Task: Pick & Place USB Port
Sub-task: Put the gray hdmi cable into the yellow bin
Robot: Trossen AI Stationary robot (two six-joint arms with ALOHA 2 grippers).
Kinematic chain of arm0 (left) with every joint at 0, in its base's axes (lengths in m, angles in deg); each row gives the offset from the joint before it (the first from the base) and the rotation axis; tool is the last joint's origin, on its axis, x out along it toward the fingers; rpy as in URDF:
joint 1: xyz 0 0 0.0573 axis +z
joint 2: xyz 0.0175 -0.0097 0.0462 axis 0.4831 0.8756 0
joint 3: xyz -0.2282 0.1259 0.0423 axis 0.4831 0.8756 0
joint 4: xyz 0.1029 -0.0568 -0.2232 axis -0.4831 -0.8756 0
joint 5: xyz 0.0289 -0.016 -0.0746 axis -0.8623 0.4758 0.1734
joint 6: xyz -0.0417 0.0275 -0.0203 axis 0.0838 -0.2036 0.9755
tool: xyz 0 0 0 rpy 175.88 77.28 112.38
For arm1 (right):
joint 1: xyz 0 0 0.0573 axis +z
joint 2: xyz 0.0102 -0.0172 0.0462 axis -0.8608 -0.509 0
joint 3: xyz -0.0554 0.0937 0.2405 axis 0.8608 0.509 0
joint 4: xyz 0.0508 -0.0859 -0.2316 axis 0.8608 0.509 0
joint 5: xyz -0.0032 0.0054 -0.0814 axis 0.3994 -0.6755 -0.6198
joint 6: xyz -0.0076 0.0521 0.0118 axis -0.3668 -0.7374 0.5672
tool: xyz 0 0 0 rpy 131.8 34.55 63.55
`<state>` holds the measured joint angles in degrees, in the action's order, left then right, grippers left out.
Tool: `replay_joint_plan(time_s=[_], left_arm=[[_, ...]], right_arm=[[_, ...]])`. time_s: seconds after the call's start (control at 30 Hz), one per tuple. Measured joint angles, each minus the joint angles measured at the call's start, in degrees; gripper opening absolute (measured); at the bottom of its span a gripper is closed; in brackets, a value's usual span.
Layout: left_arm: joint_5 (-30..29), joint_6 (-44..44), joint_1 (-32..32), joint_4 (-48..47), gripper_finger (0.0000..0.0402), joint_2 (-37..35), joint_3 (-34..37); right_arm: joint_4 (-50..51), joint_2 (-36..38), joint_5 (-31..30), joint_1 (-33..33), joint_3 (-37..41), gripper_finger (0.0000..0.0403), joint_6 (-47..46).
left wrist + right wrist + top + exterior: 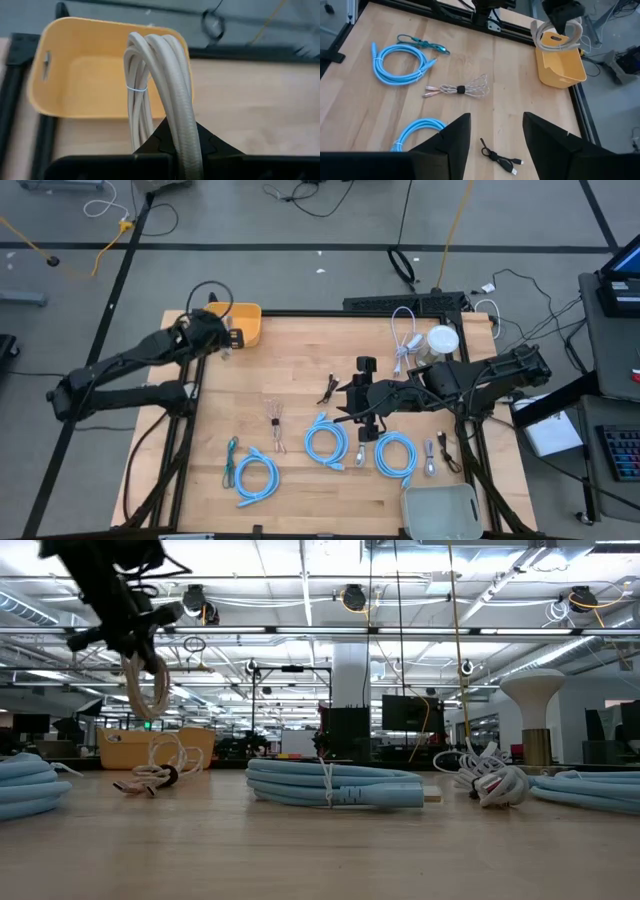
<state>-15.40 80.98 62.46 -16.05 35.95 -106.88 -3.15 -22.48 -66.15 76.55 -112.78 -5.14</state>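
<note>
A bundled beige cable coil (165, 75) with a thin tie around it is in my left gripper (222, 340), which is shut on it at the table's far left. The coil (555, 37) hangs by the rim of the yellow bin (248, 320), clear of the table in the low view (148, 685). My right gripper (492, 132) stands open above the table's middle (345, 405), with nothing between its fingers. My left gripper pinches several strands of the coil at one end of the loop (184, 145) between its two fingers. The fingers slant down toward the yellow bin. The rest of the loop (150, 690) hangs below the fingers, lifted clear of the table.
Three light-blue cable coils (325, 442) (395, 452) (256, 477) lie along the near half. A braided cable (274, 420), a small black cable (500, 159) and a white cable (405, 340) lie on the wood. A grey-green bin (440, 508) stands at the near right.
</note>
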Motion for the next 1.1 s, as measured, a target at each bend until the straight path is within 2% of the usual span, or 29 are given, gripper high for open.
replay_joint_plan(time_s=[0.17,0.37,0.57,0.73,0.87,1.1], left_arm=[[1.73,1.06,5.67,9.05,0.001,-10.06,10.32],[4.69,-2.12,12.45,13.13,0.001,-15.4,15.15],[12.18,-7.44,22.19,18.14,0.001,-12.47,15.49],[21.35,-10.97,31.6,18.84,0.001,-6.83,15.54],[28.37,-13.47,37.36,23.52,0.001,-3.17,15.54],[31.84,-15.57,41.8,24.05,0.001,-2.45,15.36]], right_arm=[[-0.33,0.0,0.17,0.0,1.0,0.0175,-1.71],[-1.38,-0.07,0.22,0.0,2.02,0.0172,-3.18],[-6.2,-0.07,0.22,0.0,3.88,0.0177,-3.06],[-7.23,-0.07,0.24,0.0,4.31,0.0176,-2.98],[-7.19,-0.07,0.17,0.0,4.31,0.0174,-3.04],[-7.15,-0.07,0.11,-0.41,4.31,0.0172,-3.65]])
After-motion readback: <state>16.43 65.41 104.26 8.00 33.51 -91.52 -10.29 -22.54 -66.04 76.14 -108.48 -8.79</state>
